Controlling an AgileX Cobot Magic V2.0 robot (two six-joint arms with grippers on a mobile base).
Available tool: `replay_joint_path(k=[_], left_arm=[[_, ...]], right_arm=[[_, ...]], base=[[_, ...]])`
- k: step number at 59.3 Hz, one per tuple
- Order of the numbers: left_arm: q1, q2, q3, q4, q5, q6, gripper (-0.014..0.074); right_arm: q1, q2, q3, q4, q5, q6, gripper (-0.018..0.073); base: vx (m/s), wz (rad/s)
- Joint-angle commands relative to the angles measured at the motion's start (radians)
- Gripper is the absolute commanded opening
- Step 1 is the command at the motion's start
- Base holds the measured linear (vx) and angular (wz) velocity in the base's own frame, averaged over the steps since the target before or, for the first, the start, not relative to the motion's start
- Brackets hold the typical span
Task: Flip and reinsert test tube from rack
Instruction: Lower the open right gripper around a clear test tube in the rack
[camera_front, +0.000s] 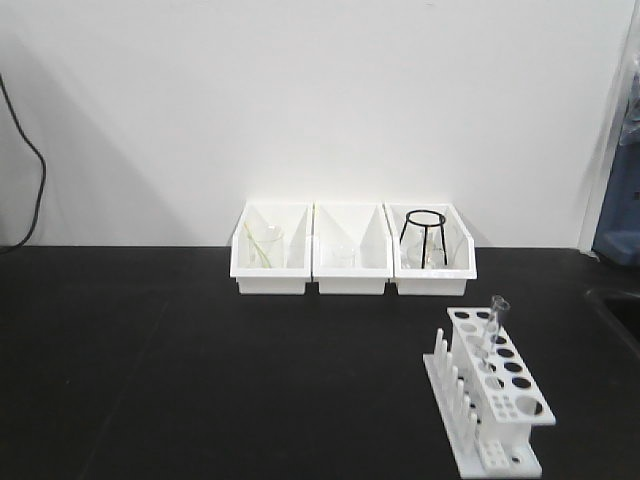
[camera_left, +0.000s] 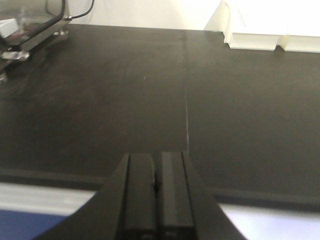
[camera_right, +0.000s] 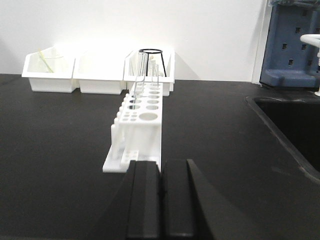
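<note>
The right claw (camera_right: 161, 186) is clenched, its fingers pressed together with nothing between them. The rack (camera_right: 140, 120) stands on the black bench (camera_right: 60, 140) straight ahead of it, close in front of the fingertips, and runs lengthwise away from the claw. The tube (camera_right: 143, 75) stands in a hole about midway along the rack, near upright, flared rim up. Beyond the rack, by the wall, sit three white bins (camera_right: 100, 77). The one nearest in line with the claw holds a black ring stand (camera_right: 151, 57). A sink (camera_right: 295, 130) lies to the claw's right.

The left claw (camera_left: 157, 186) is also clenched and empty, with bare bench ahead of it. A corner of the bins shows far ahead to its right.
</note>
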Motion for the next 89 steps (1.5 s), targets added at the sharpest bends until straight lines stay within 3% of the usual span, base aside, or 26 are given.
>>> replay_joint_path(k=[1,80,89], left_arm=[[-0.007,-0.011,0.0,-0.004,-0.086,0.0,-0.0006],[-0.007,-0.011,0.0,-0.004,-0.086,0.0,-0.0006],[-0.007,-0.011,0.0,-0.004,-0.086,0.0,-0.0006]], right_arm=[[-0.004,-0.01,0.001,-0.006,-0.086,-0.002,-0.0008],[-0.004,-0.01,0.001,-0.006,-0.088,-0.002,-0.0009],[-0.004,-0.01,0.001,-0.001,-0.151,0.001,-0.0009]], base=[[0.34,-0.03],[0.15,-0.01],[0.0,0.0]])
